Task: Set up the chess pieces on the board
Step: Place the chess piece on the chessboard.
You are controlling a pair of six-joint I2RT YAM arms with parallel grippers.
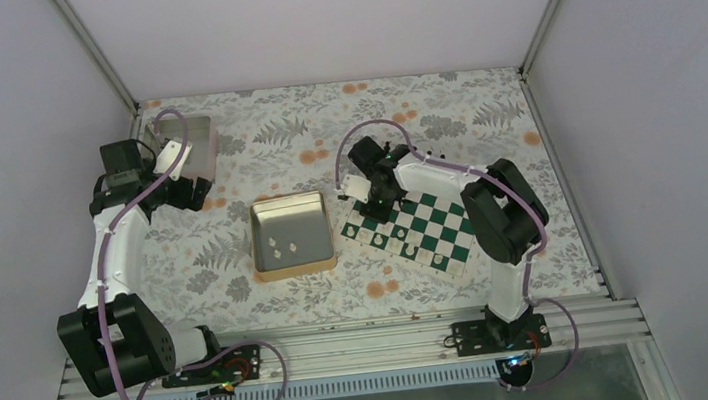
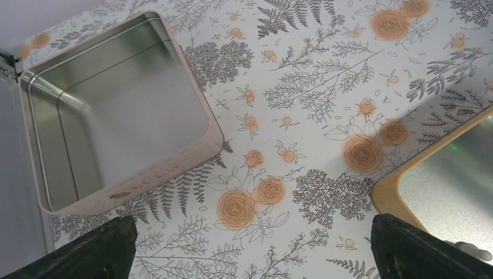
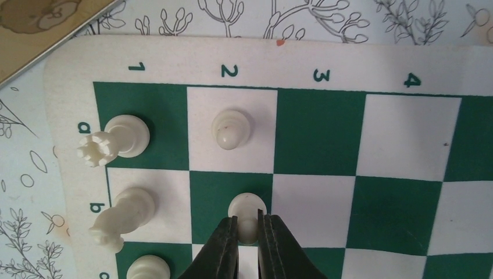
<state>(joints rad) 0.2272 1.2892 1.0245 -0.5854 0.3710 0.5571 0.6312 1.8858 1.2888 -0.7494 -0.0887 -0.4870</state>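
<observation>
Top: board [image 1: 411, 226] lies right of gold-rimmed tin [image 1: 296, 270], which has a few white pieces [image 1: 284, 245] inside. Right gripper [image 1: 377, 197] is over the board's far-left corner. Left gripper [image 1: 190, 191] is by pinkish tin [image 1: 199, 129], far left.

Left wrist: fingers [image 2: 87, 250] are wide apart, nothing between. Lettering on the pinkish tin's wall is unreadable.

Right wrist: border reads 1–4, a, b. Rook [image 3: 119, 139] on a1, knight [image 3: 125, 215] on b1, a2 pawn [image 3: 231, 128] standing. Right gripper is clamped on b2 pawn [image 3: 247, 208].
</observation>
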